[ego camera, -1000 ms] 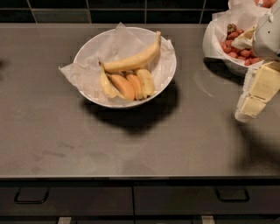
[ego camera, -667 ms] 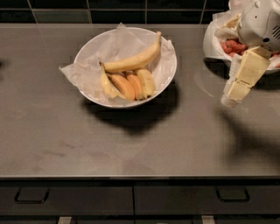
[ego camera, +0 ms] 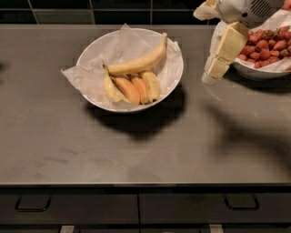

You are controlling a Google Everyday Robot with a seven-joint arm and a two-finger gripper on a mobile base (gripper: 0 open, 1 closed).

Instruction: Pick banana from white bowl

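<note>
View: camera view, looking down on a grey tabletop from the front.
Tool: the tool hangs at the upper right, over the tabletop. It lies between the bowl and the berry bowl, nearer the latter.
Tool build: a cream, blocky piece slants down and to the left from a white housing at the top edge.
Tool state: it is fully open. It holds nothing.
Tool and banana: well apart, with no contact between them.
Banana: the banana lies in the bowl across the far half. Its thin tip points up and to the right, reaching the rim.
Short bananas: stubbier yellow and orange pieces sit bunched in the near half, just below the long one and touching it.
Paper: crinkled white paper lines the bowl. It sticks out past the rim at the left and at the top.
Bowl: round and white, standing upright left of centre. It throws a dark shadow toward the front right.
Berry bowl: white and paper-lined, filled with red strawberries, cut off by the right edge.
Tool shadow: a soft dark patch on the tabletop at the right.
Front: dark drawers with a handle at the left and another at the right.
Back: dark tiles along the top.
</note>
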